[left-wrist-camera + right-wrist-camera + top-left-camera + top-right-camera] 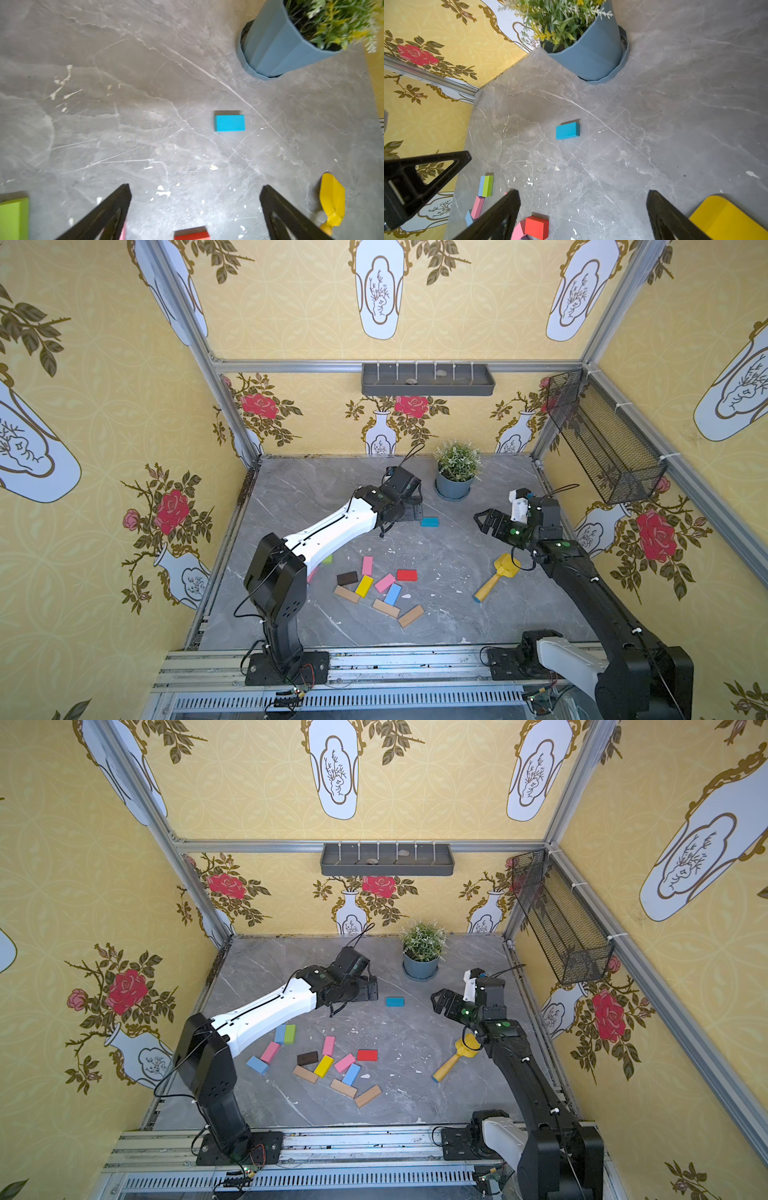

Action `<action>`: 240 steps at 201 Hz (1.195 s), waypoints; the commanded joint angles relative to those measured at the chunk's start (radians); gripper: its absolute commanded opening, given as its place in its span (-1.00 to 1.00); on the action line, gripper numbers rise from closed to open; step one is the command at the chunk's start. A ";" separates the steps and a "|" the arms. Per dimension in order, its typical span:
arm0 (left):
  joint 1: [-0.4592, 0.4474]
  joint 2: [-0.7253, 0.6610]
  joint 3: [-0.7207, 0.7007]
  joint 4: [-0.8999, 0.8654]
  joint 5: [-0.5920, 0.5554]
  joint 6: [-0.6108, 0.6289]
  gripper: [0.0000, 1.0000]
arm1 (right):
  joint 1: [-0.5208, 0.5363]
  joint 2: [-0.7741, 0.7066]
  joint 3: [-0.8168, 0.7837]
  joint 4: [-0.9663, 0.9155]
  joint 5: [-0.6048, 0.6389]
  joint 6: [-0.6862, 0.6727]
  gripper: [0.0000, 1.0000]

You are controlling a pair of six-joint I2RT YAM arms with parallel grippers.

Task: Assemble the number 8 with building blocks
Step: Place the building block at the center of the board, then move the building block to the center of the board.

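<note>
A teal building block (429,522) (229,123) lies flat and alone on the grey table, just right of my left gripper (415,512) (195,187), which hangs open and empty over bare table. My right gripper (482,522) (583,192) is open too, raised to the right of that block (567,130). Several loose building blocks lie nearer the front: red (406,575), pink (385,582), yellow (364,585), dark brown (347,578), light blue (392,594), tan (386,608). Green (289,1033) and pink (270,1052) ones lie beside the left arm. The number 8 is not in view.
A yellow toy tool (496,576) lies under the right arm. A potted plant (456,472) stands at the back, close behind the teal block. A wire basket (602,439) hangs on the right wall and a grey shelf (428,379) on the back wall.
</note>
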 commanded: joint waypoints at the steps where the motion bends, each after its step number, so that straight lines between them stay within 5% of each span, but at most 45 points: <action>1: 0.023 -0.085 -0.123 0.070 -0.002 0.014 1.00 | 0.021 0.030 0.007 -0.012 -0.007 0.028 0.95; 60: 0.097 -0.381 -0.429 0.095 0.007 -0.001 1.00 | 0.264 0.175 0.054 0.007 0.058 0.027 0.95; 112: 0.143 -0.624 -0.476 -0.033 -0.033 0.032 1.00 | 0.529 0.394 0.252 -0.123 0.074 -0.297 0.95; 169: 0.217 -0.742 -0.415 -0.163 0.060 0.156 0.99 | 0.613 0.565 0.360 -0.189 -0.014 -0.539 0.96; 204: 0.248 -0.728 -0.395 -0.205 0.198 0.254 1.00 | 0.649 0.661 0.415 -0.223 -0.046 -0.593 0.96; 240: 0.282 -0.750 -0.457 -0.171 0.185 0.336 1.00 | 0.669 0.724 0.453 -0.256 -0.036 -0.617 0.90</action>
